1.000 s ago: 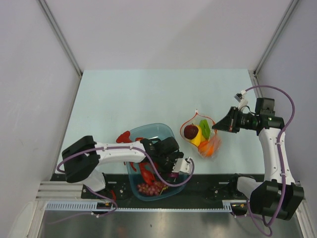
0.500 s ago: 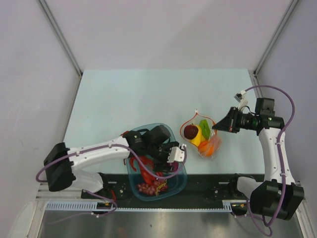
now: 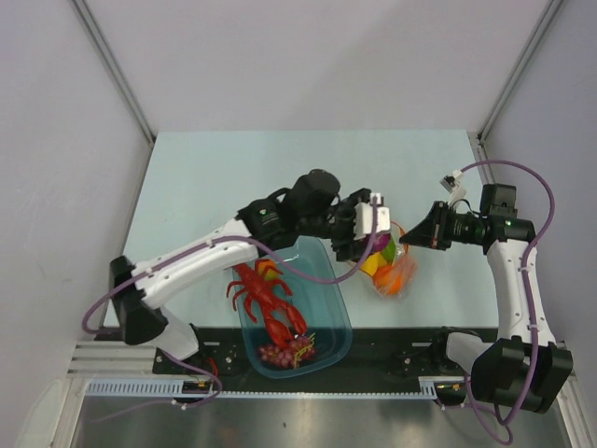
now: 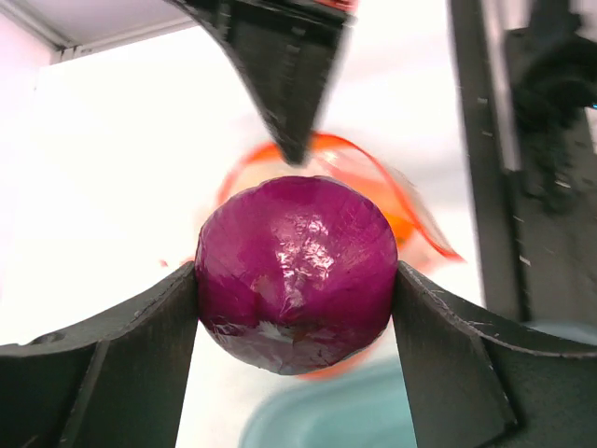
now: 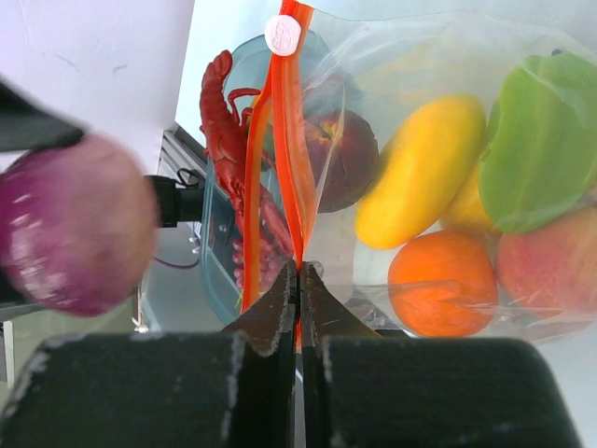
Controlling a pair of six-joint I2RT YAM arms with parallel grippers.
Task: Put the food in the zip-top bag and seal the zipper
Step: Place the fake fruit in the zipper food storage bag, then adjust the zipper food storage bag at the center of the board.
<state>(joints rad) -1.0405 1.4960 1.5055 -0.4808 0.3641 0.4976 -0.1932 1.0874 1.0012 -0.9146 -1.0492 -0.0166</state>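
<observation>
a pale blue-green table point(image 3: 233, 177) fills the middle. plain grey-white walls point(image 3: 308, 56) stand at 9, 12 and 3 o'clock, joined by slanting metal posts point(image 3: 112, 65). a brushed steel ledge point(image 3: 280, 425) runs along 6 o'clock.

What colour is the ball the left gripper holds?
Dark purple ball, clearest in the left wrist view.

Both arms are the same build: glossy white shells on the links, chunky black housings at the joints. The left arm point(image 3: 196, 263) and the right arm point(image 3: 519, 280) each carry a purple cable point(image 3: 548, 201) running loose along the outside. The bases point(image 3: 508, 369) are rounded white shells. There's a white box point(image 3: 365, 221) at the left wrist and a little white plug point(image 3: 454, 179) by the right one. The left gripper point(image 4: 294, 280) has matte black fingers point(image 4: 103, 373), thick wedges that taper off. The right gripper point(image 5: 298, 275) looks the same.
</observation>
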